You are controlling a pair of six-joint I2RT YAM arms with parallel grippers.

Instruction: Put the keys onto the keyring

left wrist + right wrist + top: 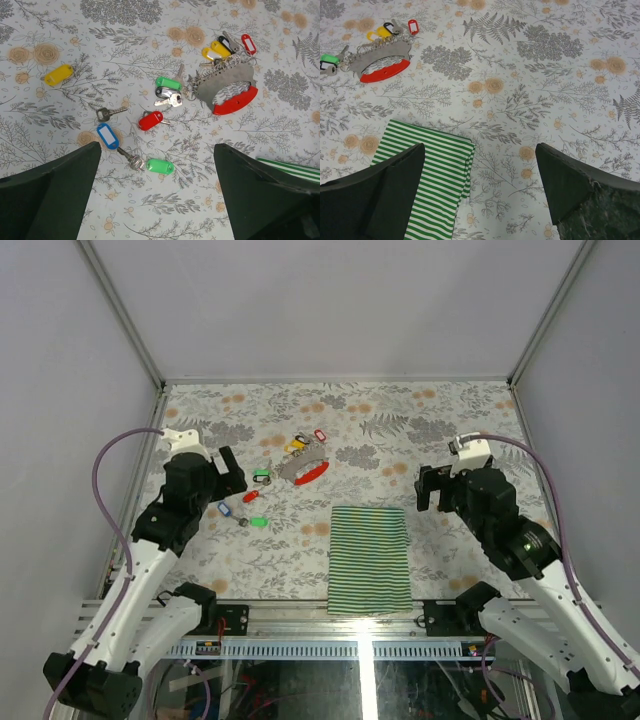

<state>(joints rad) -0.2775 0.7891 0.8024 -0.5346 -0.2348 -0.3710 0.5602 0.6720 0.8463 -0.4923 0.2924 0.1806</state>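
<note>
Top view: a flower-patterned table (450, 420) with two robot arms at its near edge. The keyring (305, 470), a grey strip with a curved red clip, lies left of centre towards the far edge, its long axis slanting from near-left to far-right. Loose keys (252, 496) with coloured tags are scattered just near-left of it. The left gripper (228, 476) hangs close beside the keys, on their left, fingers spread wide and holding nothing. The right gripper (430, 490) is well apart on the right, equally wide and empty, so the left arm is plainly nearer. A green-and-white striped cloth (370, 558) lies at the near edge, in the middle

Left wrist view: between the two dark fingers (50, 195), ahead of them, lie a blue-tagged key (107, 136), two green tags, a red tag, a bare key (111, 113) and, far to the left, a yellow tag (59, 74). The keyring sits ahead and to the right, red clip facing the camera, with yellow, black and red tags hanging at its far side. The tags' white inserts show no readable writing

Right wrist view: the keyring is far off at the upper left, the cloth near the left finger; no brand or label is visible
</note>
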